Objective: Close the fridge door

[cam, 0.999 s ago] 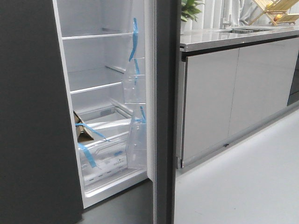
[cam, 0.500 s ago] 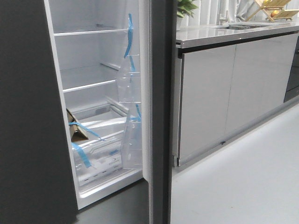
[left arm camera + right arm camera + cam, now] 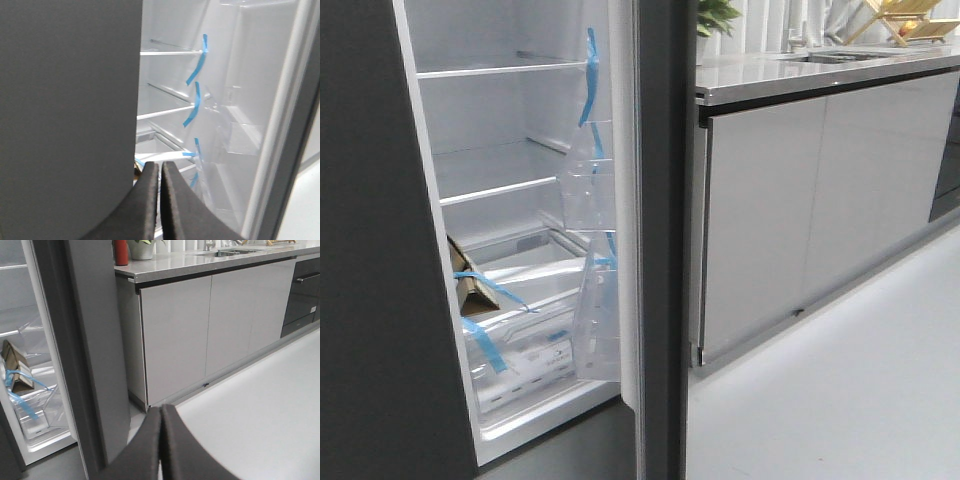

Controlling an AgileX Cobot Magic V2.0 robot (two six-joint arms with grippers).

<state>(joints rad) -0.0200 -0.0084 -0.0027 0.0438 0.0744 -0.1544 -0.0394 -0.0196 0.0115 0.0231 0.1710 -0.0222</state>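
The fridge door stands open and shows nearly edge-on, its dark grey outer face towards the cabinets. Its white inner lining carries clear bins with blue tape strips. The door also shows in the left wrist view and in the right wrist view. My left gripper is shut and empty, in front of the open fridge beside a plain dark grey panel. My right gripper is shut and empty, near the door's outer face, apart from it. Neither gripper shows in the front view.
The plain dark panel fills the left side. Inside the fridge are white shelves, a taped drawer and a cardboard box. Pale grey cabinet fronts under a counter stand to the right. Light grey floor lies in front.
In the front view the fridge, the door and the cabinets have shifted to the left across the frames. The door's opening angle looks the same.
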